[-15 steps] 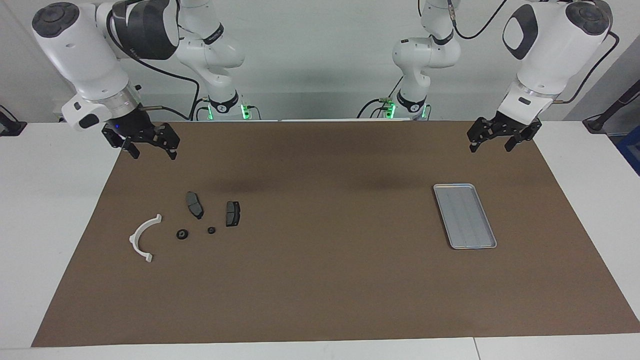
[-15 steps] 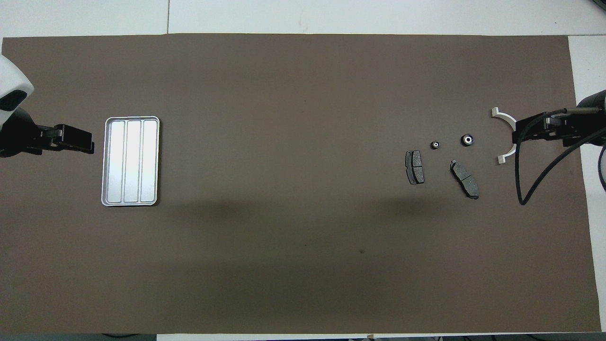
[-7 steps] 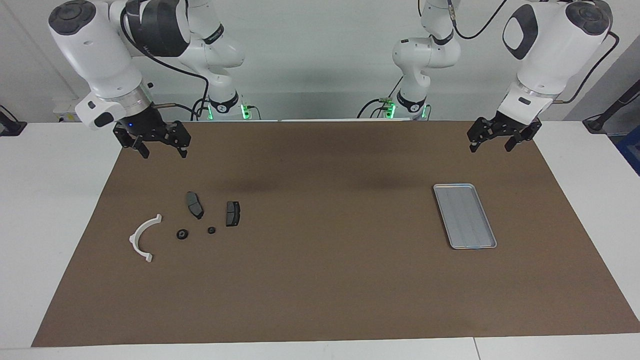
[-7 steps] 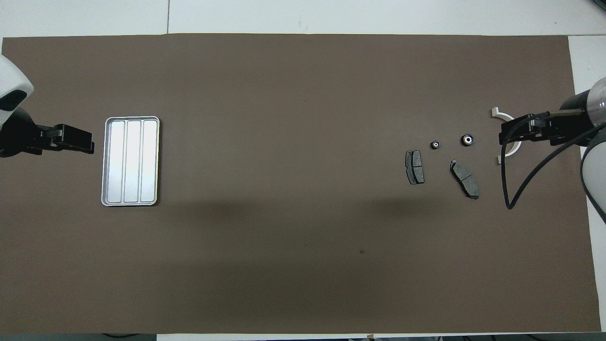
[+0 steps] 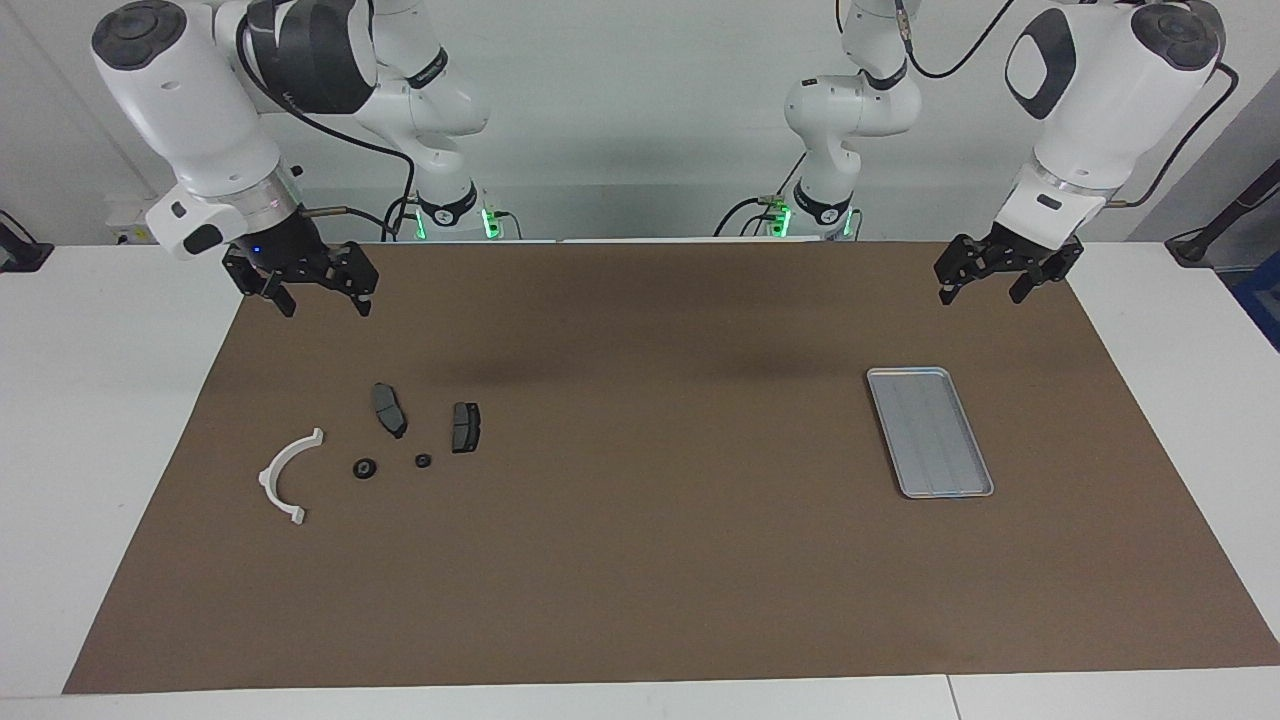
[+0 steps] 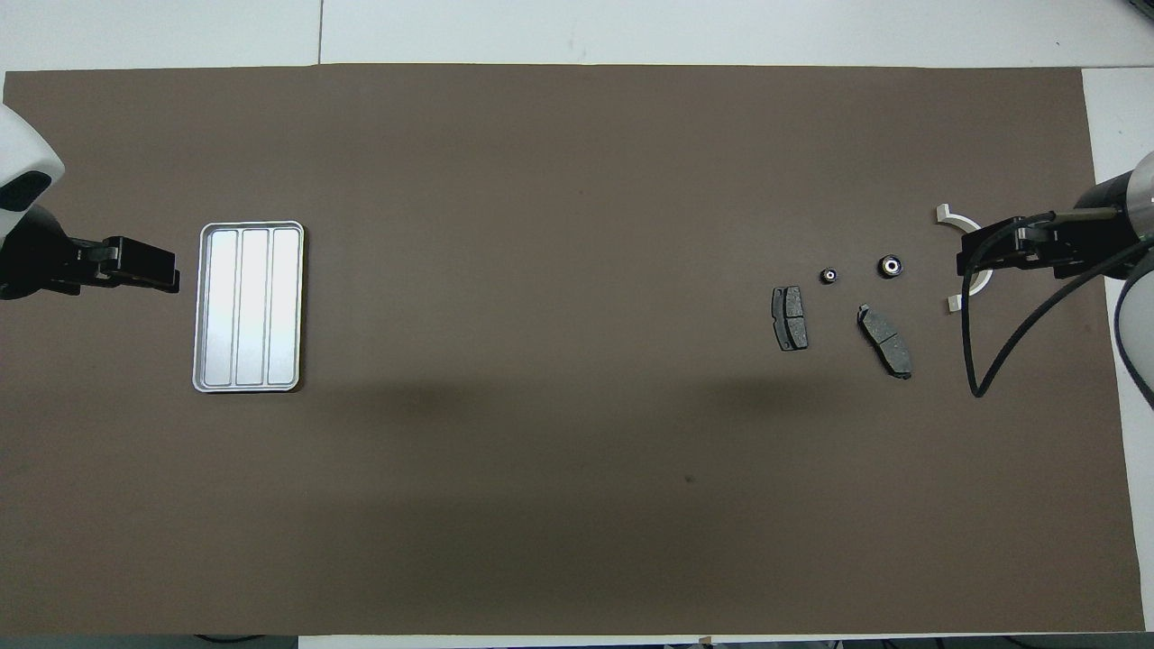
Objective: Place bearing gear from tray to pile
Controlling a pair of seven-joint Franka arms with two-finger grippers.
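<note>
Bearing gears lie already with the pile: you see two small round black pieces, the larger (image 5: 365,468) and the smaller (image 5: 423,461), on the brown mat (image 5: 640,560) between the white bracket (image 5: 288,476) and the brake pads, while the tray (image 5: 930,432) at the left arm's end holds nothing. Being round, the gears point nowhere and have no long axis; each lies flat with its bore upward, the pale centre showing from overhead. Taking the bracket as your landmark, the larger gear sits just beside its open curve, the smaller one next along toward the tray, and the two pads (image 5: 390,409) (image 5: 465,427) lie nearer to the robots than the gears. What has changed in the last second is only the right gripper (image 5: 314,293): it has drifted slightly toward the pile, then almost stopped, hanging with fingers spread and empty over the mat, on the robots' side of the bracket. The left gripper (image 5: 1000,280) waits, likewise spread and empty, over the mat's edge near the tray. You can judge the transfer not yet done.
</note>
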